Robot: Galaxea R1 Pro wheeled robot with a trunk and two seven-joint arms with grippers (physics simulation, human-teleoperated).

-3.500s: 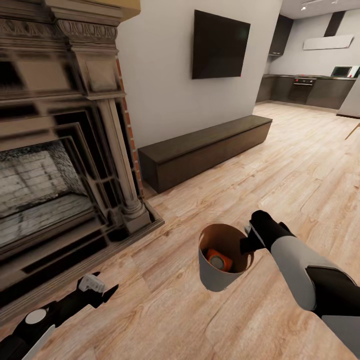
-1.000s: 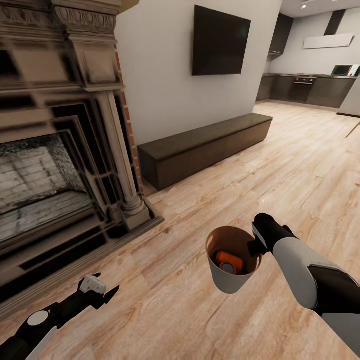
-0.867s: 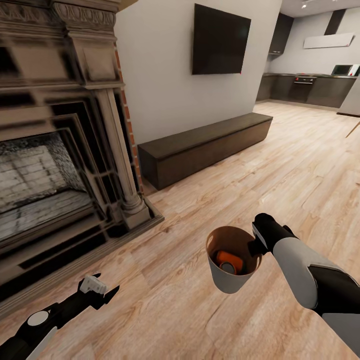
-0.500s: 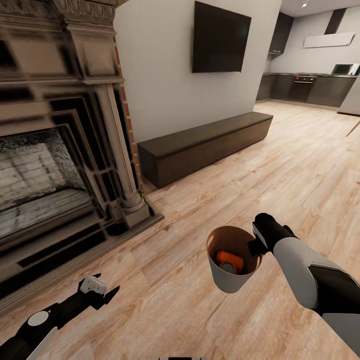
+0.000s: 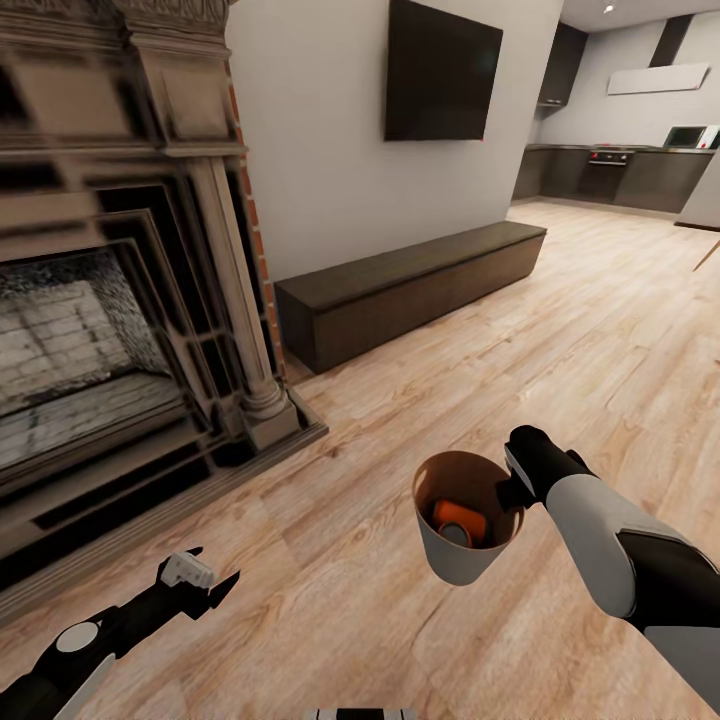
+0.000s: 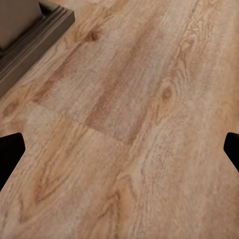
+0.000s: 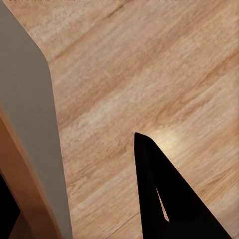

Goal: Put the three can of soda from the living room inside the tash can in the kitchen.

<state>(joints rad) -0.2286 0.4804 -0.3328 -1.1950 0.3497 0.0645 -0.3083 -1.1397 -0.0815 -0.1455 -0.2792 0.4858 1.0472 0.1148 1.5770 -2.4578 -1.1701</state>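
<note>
My right gripper (image 5: 511, 489) is shut on the rim of the tash can (image 5: 455, 566), a light grey tapered bin with a brown inside, held tilted above the wood floor. An orange can of soda (image 5: 456, 520) with a dark grey top lies inside it; how many cans are in there I cannot tell. In the right wrist view the bin's grey wall (image 7: 31, 124) runs beside one black finger (image 7: 164, 194). My left gripper (image 5: 200, 581) hangs low at the left, open and empty, with bare floor between its fingertips (image 6: 11, 152).
I am in the living room. The carved fireplace (image 5: 120, 290) stands at my left, with the long dark bench (image 5: 410, 288) and the black TV (image 5: 440, 72) along the wall ahead. Wood floor (image 5: 600, 330) leads to the kitchen cabinets (image 5: 620, 178) at the far right.
The whole view has drifted slightly, so the camera moved. Since the oldest frame the bin hangs a little further right and the can inside has rolled. Both arms keep their pose.
</note>
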